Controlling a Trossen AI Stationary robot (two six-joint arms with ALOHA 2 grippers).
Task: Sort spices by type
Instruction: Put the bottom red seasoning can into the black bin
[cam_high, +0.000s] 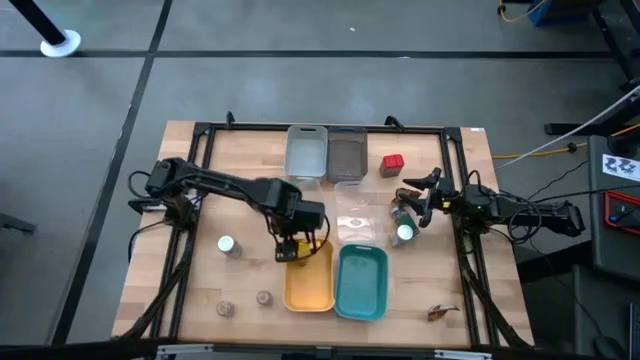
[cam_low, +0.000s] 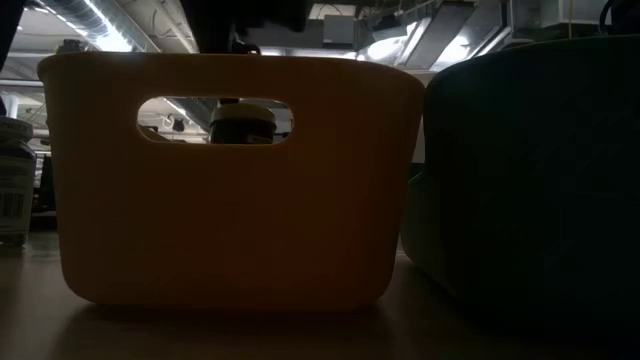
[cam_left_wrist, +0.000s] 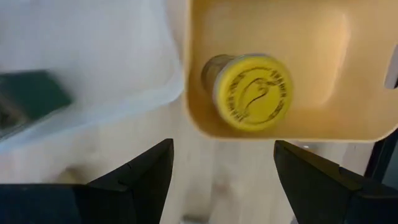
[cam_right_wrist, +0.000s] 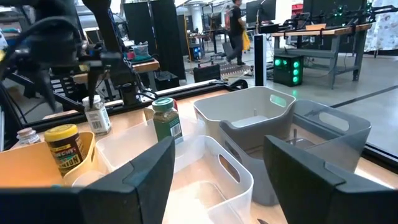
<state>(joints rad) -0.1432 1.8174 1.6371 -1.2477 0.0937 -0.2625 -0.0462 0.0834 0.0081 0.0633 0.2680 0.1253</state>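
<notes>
Yellow-lidded jar stands inside yellow tray, far end. Left gripper hovers above it, fingers spread, empty: placing step looks done. Right gripper spread, near green-lidded jar. Next: likely retreat, fetch another spice.

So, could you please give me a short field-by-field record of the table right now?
left gripper: open, above the yellow plastic tray's far end
yellow-lidded spice jar: standing in that tray
right gripper: open, near the green-lidded spice jar
teal plastic tray: beside the yellow one
red boxy tin: near the grey trays
</notes>
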